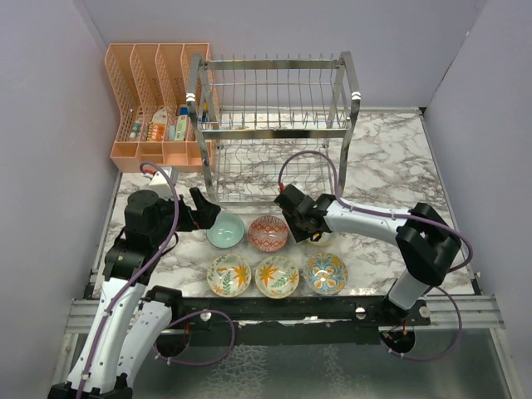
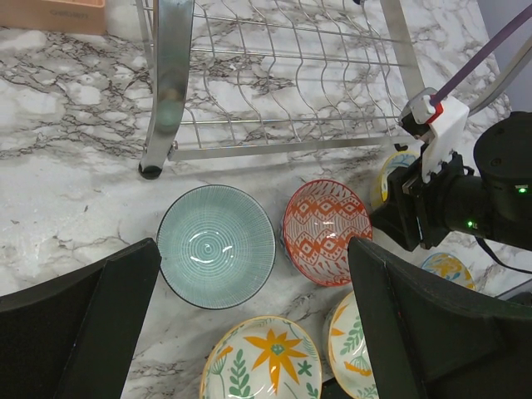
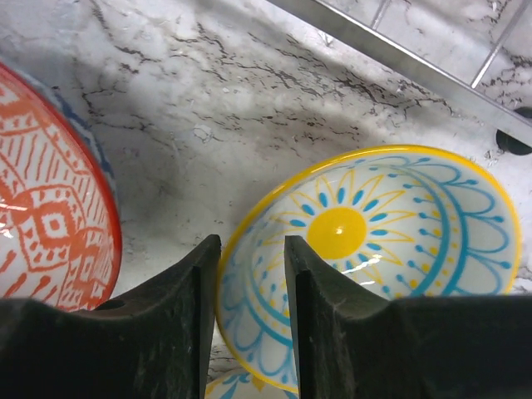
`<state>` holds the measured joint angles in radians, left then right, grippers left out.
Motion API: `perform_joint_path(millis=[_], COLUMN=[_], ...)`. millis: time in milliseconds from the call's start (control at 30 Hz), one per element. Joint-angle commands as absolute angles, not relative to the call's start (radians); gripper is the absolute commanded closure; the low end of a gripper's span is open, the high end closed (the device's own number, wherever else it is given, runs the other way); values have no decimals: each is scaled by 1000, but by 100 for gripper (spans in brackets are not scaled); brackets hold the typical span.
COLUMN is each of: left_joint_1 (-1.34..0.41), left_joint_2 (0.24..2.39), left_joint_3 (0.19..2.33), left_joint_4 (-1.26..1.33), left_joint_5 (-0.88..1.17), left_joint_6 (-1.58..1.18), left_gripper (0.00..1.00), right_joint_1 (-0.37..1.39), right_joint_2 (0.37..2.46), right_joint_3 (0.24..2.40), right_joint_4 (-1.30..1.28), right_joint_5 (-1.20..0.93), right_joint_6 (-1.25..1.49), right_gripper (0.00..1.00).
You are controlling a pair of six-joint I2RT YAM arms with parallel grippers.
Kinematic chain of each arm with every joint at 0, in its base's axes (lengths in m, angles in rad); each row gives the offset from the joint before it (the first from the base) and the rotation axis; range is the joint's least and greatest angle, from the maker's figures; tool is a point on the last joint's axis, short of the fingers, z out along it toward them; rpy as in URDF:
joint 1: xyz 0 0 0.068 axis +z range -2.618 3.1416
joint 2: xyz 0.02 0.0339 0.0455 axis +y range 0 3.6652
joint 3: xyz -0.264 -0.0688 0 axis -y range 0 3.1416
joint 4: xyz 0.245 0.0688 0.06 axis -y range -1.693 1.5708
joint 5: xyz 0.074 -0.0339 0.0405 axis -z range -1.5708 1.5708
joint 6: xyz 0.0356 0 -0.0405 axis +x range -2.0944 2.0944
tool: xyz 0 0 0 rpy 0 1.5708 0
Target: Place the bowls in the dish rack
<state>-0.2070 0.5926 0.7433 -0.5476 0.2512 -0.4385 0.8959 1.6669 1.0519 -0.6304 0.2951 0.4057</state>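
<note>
Yellow-rimmed sun bowl (image 3: pixel 366 241) sits on marble top (image 3: pixel 249 100), just in front of rack (image 3: pixel 399 58), with red bowl (image 3: pixel 50 224) alongside. Right claw (image 3: pixel 252 248) straddles the sun bowl's rim on the side facing the red bowl, one finger outside and one inside. The gap is narrow and the rim is not visibly pinched. Rack lies straight beyond the claw. Left claw (image 2: pixel 253 245) gapes wide and empty over teal bowl (image 2: pixel 216 245). Right arm is nearer.

White marble-veined table (image 1: pixel 391 158) carrying the chrome dish rack (image 1: pixel 274 133). A peach slotted organizer (image 1: pixel 154 91) stands just left of the rack. Row nearest the rack's front: teal bowl (image 1: pixel 225 230), red-patterned bowl (image 1: pixel 268 233), sun bowl (image 3: pixel 357 233). Row farther from it: three floral bowls (image 1: pixel 277 276).
</note>
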Motion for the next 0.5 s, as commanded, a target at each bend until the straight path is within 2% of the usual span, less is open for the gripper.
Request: perform_joint_path(millis=[0, 167, 267, 467], left_joint_1=[-210, -209, -209, -210], left_joint_2=[576, 575, 572, 571], left_joint_3=[730, 729, 729, 737], left_joint_4=[-529, -528, -528, -528], left_joint_5=[224, 224, 223, 219], left_joint_6=[-434, -434, -433, -434], left_gripper=[1, 1, 1, 1], right_joint_1=[902, 902, 902, 902], right_joint_2=[1692, 1700, 1698, 1633], right_joint_3=[1078, 1082, 1091, 1126], right_joint_4=[-656, -666, -686, -768], right_joint_5=[359, 364, 365, 372], right_joint_6=[422, 427, 437, 464], right_gripper=[67, 82, 96, 99])
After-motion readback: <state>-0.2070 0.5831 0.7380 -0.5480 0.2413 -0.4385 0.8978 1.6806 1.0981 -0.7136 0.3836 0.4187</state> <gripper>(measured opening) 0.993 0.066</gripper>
